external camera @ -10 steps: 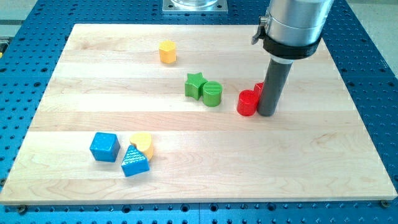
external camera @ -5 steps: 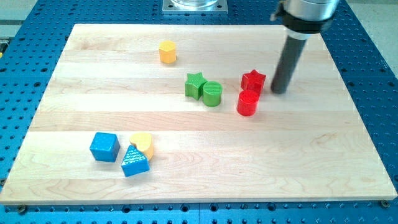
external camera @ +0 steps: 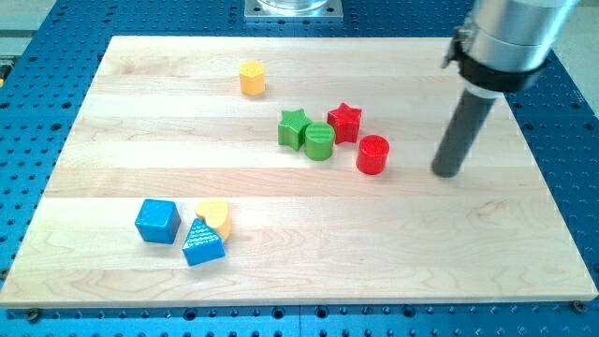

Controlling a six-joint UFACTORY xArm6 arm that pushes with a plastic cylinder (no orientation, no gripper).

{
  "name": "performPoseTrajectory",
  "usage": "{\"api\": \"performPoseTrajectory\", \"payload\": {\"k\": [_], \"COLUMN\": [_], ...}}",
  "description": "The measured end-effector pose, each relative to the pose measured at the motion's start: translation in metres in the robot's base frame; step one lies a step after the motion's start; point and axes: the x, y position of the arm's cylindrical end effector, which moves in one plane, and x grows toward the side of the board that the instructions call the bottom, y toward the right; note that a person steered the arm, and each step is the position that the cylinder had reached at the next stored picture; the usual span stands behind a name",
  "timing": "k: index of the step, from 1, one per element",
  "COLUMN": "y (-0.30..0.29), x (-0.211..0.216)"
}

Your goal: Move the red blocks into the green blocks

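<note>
Your rig had no gripper, no jaws to open or close: bare rod only, my tip [external camera: 448, 173] on board, touching no block. Red cylinder [external camera: 372, 154] sat at tip's 9 o'clock, apart. Red star [external camera: 344, 122] lay at cylinder's 11 o'clock, touching green cylinder [external camera: 319, 141]; green star [external camera: 294, 128] against that at 9 o'clock. No readable writing. Open wood at tip's 3 and 6 o'clock, up to board's [external camera: 524, 225] edges.
</note>
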Motion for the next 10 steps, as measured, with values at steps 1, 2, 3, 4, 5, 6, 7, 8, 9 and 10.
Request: {"api": "performPoseTrajectory", "payload": {"k": [1,2,3,4,5,6,7,8,9,10], "y": [-0.028,-0.035,-0.043,-0.064,-0.088,-0.064,-0.002,-0.042,-0.086,-0.104], "x": [-0.013,-0.017,-0.006,0.013,-0.007,-0.011,-0.068,-0.114,-0.115,-0.112]}}
